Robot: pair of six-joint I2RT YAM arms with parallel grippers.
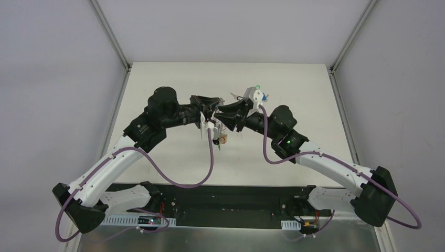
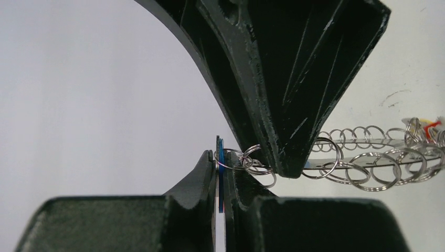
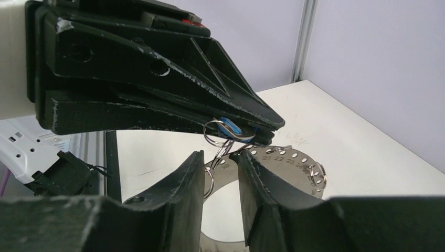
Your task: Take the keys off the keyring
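The left pincer [image 2: 221, 167] is closed tight on a blue tag [image 2: 221, 184], just beside the keyring [image 3: 287, 157]. The right pincer [image 3: 220, 155] stands half open with the keyring between its fingers; whether it grips, I cannot tell. Small rings [image 2: 367, 169] line the keyring.

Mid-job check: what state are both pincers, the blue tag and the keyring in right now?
left pincer: shut on the blue tag.
blue tag: clamped edge-on in the left pincer, right beside the keyring. Whether it is threaded on is unclear.
right pincer: jaws partly apart astride the keyring. Whether it grips is unclear.
keyring: at the right pincer's tips, with many small wire rings hung along it.
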